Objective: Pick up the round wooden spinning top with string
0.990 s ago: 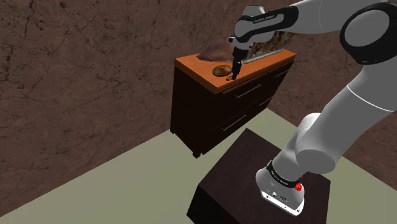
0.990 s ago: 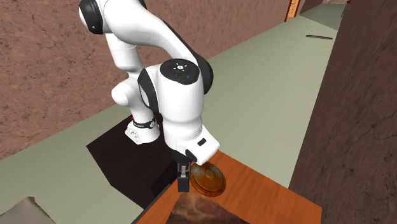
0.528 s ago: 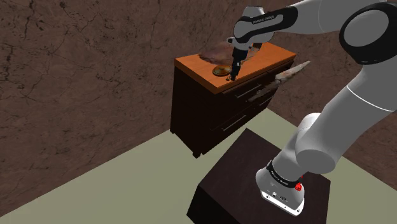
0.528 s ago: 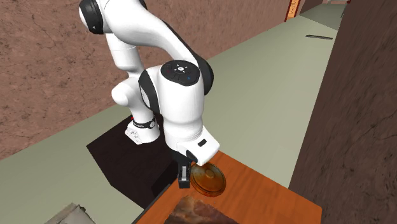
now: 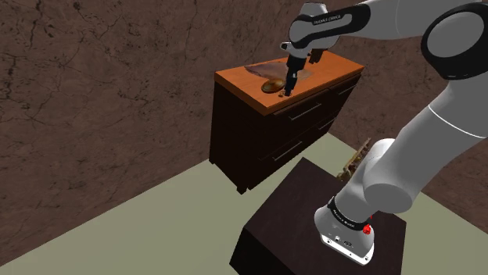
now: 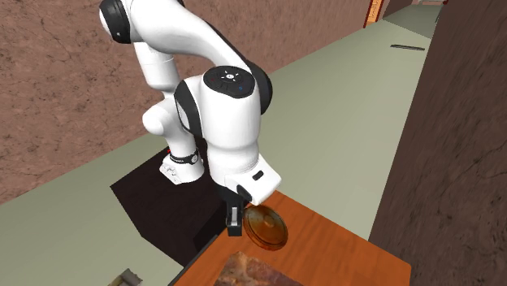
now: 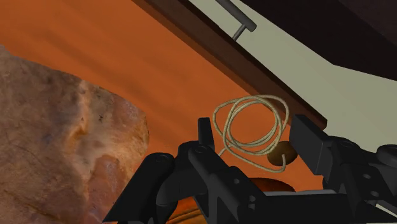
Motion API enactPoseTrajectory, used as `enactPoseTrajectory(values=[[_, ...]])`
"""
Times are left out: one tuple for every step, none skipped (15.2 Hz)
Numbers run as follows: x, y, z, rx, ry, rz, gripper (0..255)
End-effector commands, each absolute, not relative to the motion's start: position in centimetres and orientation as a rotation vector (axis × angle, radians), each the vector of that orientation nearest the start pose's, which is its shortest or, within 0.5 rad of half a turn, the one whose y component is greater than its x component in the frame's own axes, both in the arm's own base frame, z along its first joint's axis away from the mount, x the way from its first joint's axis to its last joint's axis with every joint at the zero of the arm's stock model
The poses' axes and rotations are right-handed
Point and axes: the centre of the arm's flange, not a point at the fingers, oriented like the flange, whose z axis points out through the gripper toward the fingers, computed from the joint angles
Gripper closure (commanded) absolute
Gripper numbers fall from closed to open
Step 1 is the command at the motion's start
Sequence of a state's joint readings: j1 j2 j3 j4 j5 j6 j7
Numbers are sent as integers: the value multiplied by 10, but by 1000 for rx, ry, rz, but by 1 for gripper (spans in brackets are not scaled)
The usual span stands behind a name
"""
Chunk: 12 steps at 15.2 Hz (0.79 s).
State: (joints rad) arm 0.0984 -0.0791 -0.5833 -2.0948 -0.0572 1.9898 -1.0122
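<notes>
**Item:** spinning top (image 6: 268, 229), a brown disc with a coiled string (image 7: 251, 127), lying low centre in the second exterior view on the orange cabinet top (image 5: 242, 78).

**Gripper** (image 6: 235, 226): fingers open around the coiled string and rising, with the disc still on the surface.

**Flat panel** (image 5: 356, 160): earlier sliding off the cabinet, now dropping beside the stand (image 5: 289, 203).

**Status:** the lift seems not to have begun.
</notes>
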Motion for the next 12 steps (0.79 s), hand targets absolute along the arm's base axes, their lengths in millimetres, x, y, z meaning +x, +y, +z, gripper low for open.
enactPoseTrajectory(values=[[462, -253, 458, -3002, -853, 53, 255], [462, -253, 463, -3002, -853, 53, 255], [462, -253, 468, -3002, -853, 53, 255], [462, -253, 473, -3002, -853, 53, 255], [462, -253, 479, -3002, -853, 53, 255], [462, -253, 484, -3002, -853, 53, 255], [462, -253, 489, -3002, -853, 53, 255], [462, -253, 495, -3002, -853, 53, 255], [462, -253, 500, -3002, -853, 53, 255], [462, -253, 505, -3002, -853, 53, 255], [462, -253, 510, -3002, -853, 53, 255], [462, -253, 511, -3002, -853, 53, 255]])
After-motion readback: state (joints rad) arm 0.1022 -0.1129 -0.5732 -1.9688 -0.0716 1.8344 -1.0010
